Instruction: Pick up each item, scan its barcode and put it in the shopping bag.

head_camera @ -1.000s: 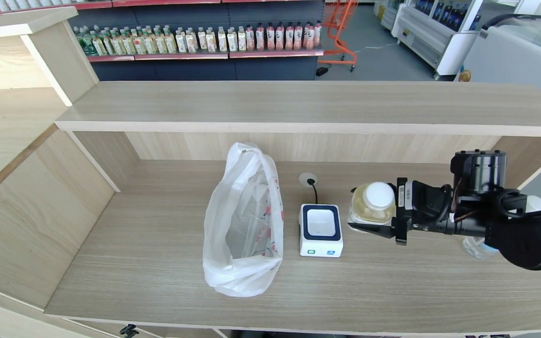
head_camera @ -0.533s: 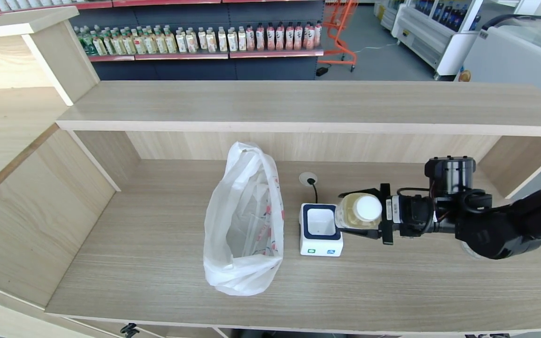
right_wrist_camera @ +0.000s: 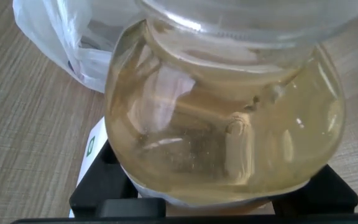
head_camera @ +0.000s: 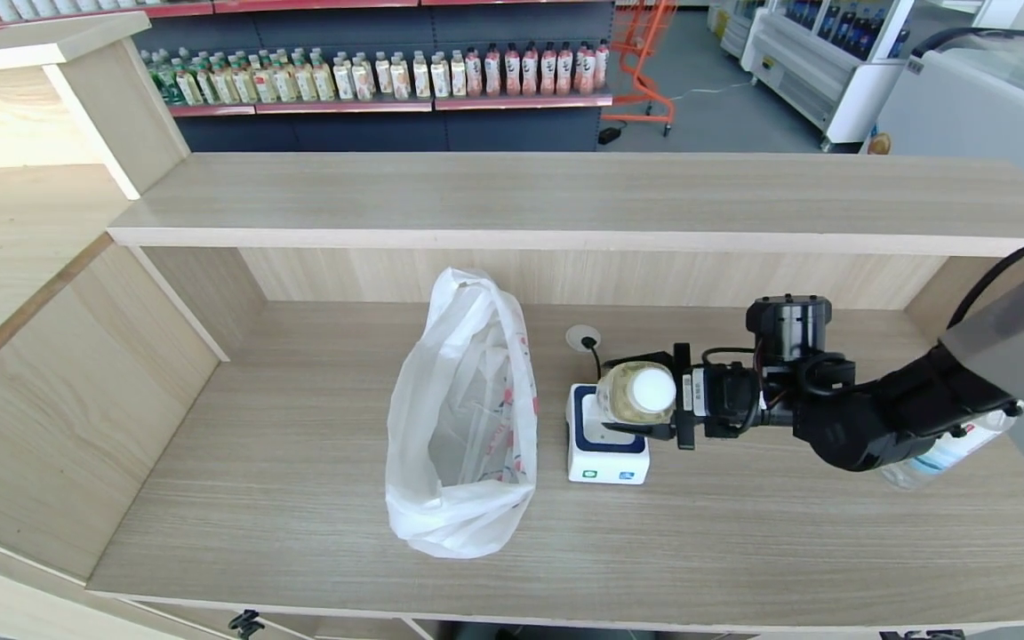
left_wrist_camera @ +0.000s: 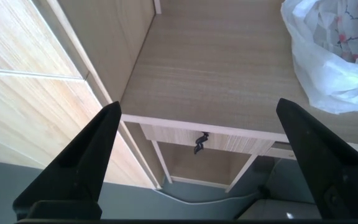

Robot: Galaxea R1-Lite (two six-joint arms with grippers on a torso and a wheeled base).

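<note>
One bottle (head_camera: 635,393) inside the right claw (head_camera: 624,398), directly above the scanner (head_camera: 608,463).

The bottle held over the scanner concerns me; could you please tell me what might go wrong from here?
1. The right claw holds the bottle cap-up above the scanner, so its base, not its side, seems to face the window; the barcode may not read.
2. The shopping bag sags with a narrow mouth; the bottle could catch its rim.
3. The right arm lies close over a clear bottle; a swing might knock it.
</note>
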